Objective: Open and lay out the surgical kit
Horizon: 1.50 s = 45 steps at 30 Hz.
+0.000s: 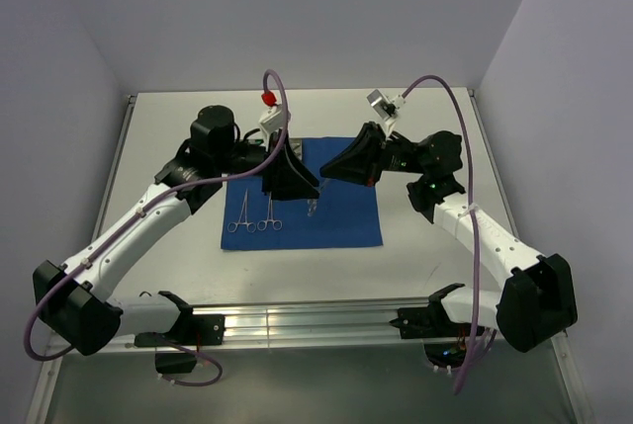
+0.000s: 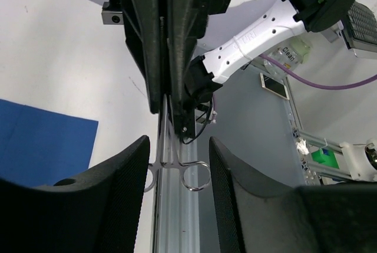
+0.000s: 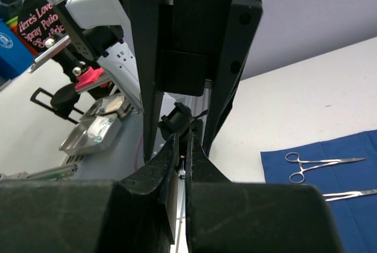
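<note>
Blue cloth (image 1: 346, 216) lies spread flat mid-table (image 1: 326, 113), edges roughly square to the table edges, with bare tabletop on all four sides. Outer clamp (image 1: 238, 214) and inner clamp (image 1: 267, 214) lie side by side near the cloth's left edge, rings toward the near edge; the cloth's right half is mostly bare. Both arms meet above the cloth's far middle. Right gripper (image 3: 181, 158) has its jaws pinched nearly together on the slim end of a third clamp (image 2: 177, 164), which is held off the cloth. Left gripper (image 2: 177, 153) has its jaws partway apart, straddling that clamp's ring handles; whether they press on the rings I cannot tell. Steel tray (image 3: 82, 137) sits on the far part of the cloth, with a small packet (image 3: 101, 128) inside. Walls are close on the left, far and right sides, and a metal rail (image 1: 316, 320) runs along the near edge.
</note>
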### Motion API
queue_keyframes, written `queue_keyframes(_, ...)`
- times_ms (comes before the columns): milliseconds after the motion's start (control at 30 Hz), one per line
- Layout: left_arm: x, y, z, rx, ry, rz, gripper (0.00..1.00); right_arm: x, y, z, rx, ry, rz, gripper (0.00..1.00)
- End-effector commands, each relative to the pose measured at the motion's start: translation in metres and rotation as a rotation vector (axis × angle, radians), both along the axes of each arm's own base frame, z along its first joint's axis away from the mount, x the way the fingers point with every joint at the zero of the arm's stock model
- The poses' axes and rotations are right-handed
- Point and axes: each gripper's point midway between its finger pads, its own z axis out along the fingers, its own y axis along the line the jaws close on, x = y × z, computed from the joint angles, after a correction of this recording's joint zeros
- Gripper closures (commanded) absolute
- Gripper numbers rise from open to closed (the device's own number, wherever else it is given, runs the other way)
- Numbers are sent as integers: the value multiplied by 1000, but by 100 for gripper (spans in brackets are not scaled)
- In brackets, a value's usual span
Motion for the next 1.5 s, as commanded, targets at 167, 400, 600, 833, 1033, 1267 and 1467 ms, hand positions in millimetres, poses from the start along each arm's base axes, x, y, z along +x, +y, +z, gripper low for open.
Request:
queue_keyframes(167,3,-5,10,0,-30,22,55,-18,0,31,38,-115,42,100)
queue_keyframes(400,0,-7,10,10,-28,0,58,-21,1,30,33,-119,54,100)
queue_keyframes(600,-2,-9,9,11,-22,-10,58,-21,2,32,34,-124,55,100)
queue_keyframes(833,-5,-8,10,2,-31,-28,79,-20,3,30,28,-115,60,100)
queue_keyframes(1033,-4,-7,6,10,-20,-4,100,-3,7,23,-5,-26,-6,90)
queue_keyframes(1267,29,2,-40,157,203,320,100,54,-18,13,-12,108,-305,16)
queue_keyframes(1467,76,30,-124,459,350,841,100,111,-75,-3,-57,133,-620,10)
